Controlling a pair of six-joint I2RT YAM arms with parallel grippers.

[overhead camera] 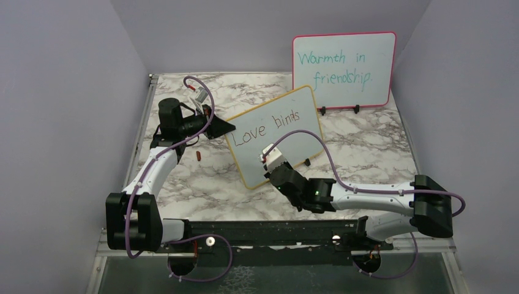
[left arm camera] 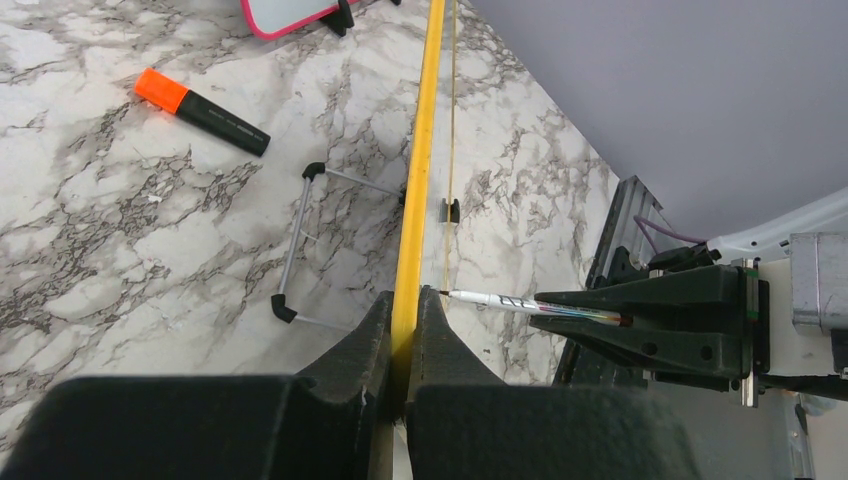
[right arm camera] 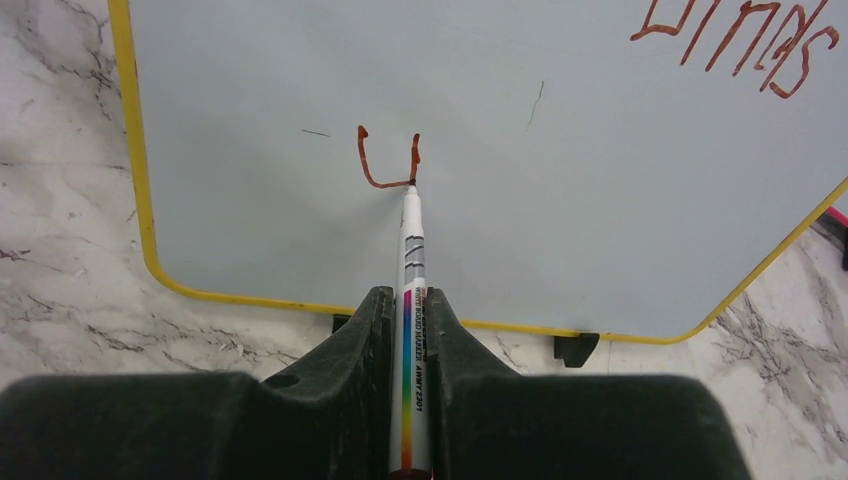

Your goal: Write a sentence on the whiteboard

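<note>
**A:** Right wrist: what grips the marker (right arm camera: 410, 240)?
**B:** The right gripper (right arm camera: 406, 300), black fingers clamped on its slim white barrel; tip touching a rust-red "u" of the sentence (right arm camera: 388, 162) on the glossy whiteboard (right arm camera: 250, 90).
**A:** And the left gripper (left arm camera: 404, 312)?
**B:** Pinched on the board's thin yellow frame, nine o'clock edge, mid marble table (left arm camera: 120, 220).

Bright, even light from above; shadows on the tabletop (overhead camera: 367, 147) are soft and faint. All views are sharp. The left claw (left arm camera: 402, 320) and right claw (right arm camera: 405, 305) show as near-black masses with little detail.
</note>
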